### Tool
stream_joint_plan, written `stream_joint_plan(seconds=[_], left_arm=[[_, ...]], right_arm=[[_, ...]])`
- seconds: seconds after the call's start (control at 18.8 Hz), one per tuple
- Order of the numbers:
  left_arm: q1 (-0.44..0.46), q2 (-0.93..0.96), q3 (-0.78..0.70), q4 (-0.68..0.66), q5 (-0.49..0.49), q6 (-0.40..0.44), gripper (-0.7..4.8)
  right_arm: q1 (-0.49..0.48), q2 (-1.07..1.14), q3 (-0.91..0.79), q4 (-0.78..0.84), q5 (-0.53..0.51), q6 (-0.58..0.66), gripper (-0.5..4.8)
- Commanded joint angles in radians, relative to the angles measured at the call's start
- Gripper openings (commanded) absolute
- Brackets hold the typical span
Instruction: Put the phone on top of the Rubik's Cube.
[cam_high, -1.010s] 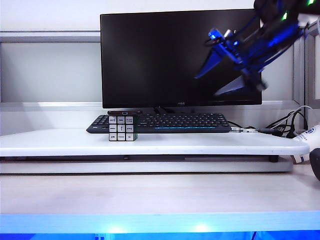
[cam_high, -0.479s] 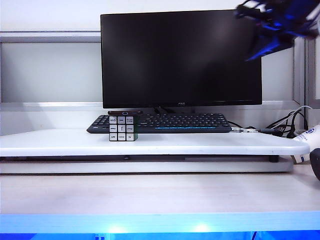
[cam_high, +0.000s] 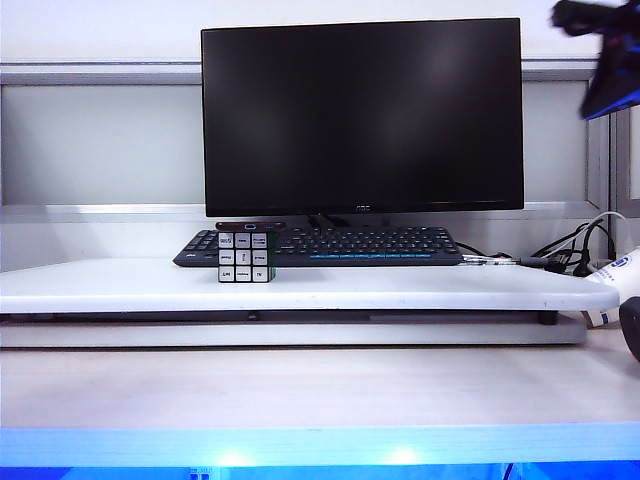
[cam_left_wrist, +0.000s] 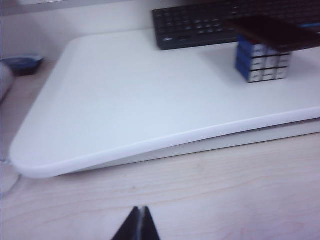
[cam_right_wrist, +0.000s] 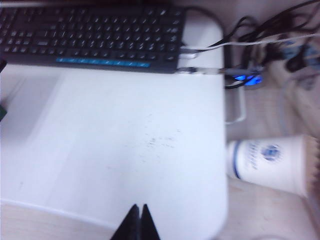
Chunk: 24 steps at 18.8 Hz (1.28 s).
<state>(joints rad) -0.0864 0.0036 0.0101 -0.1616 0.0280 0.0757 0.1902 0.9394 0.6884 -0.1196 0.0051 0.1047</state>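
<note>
The phone (cam_high: 250, 225) lies flat across the Rubik's Cube (cam_high: 246, 256), left of centre in the exterior view, in front of the keyboard (cam_high: 330, 245). So my job is a clean retreat. My right gripper (cam_right_wrist: 137, 220), jaws shut and empty, sits at that view's upper right corner; I'd keep it high. My left gripper (cam_left_wrist: 139, 225), jaws together and empty, hovers over the table (cam_left_wrist: 200, 200).

Right end effector (cam_high: 608, 60) blurred, cut off at exterior view's corner, phone (cam_left_wrist: 272, 31) cropped, paper cup (cam_right_wrist: 272, 162) smeared
</note>
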Motion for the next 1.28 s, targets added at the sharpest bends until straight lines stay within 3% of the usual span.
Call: stream_joint_plan(seconds=[0.05,0.48,0.9,1.01,1.12,1.28], left_arm=[[0.001,0.000,-0.001,-0.025,-0.009,0.003,-0.06],[0.001,0.000,-0.001,-0.025,-0.008,0.003,-0.06],[0.001,0.000,-0.001,-0.024,-0.002,0.003,-0.06],[0.001,0.000,-0.001,-0.024,-0.002,0.003,-0.06],[0.001,0.000,-0.001,-0.024,0.002,0.003,-0.06],[0.001,0.000,-0.001,-0.024,0.002,0.003,-0.06]], right_arm=[[0.001,-0.112,-0.077,0.023,0.067,0.026,-0.06],[0.001,-0.380,-0.353,0.027,0.068,0.026,-0.06],[-0.009,-0.417,-0.502,0.072,0.042,-0.043,-0.06],[-0.057,-0.417,-0.513,0.076,0.035,-0.053,-0.06],[-0.205,-0.417,-0.520,0.118,-0.081,-0.043,-0.06],[-0.322,-0.417,-0.526,0.138,-0.230,-0.019,-0.06]])
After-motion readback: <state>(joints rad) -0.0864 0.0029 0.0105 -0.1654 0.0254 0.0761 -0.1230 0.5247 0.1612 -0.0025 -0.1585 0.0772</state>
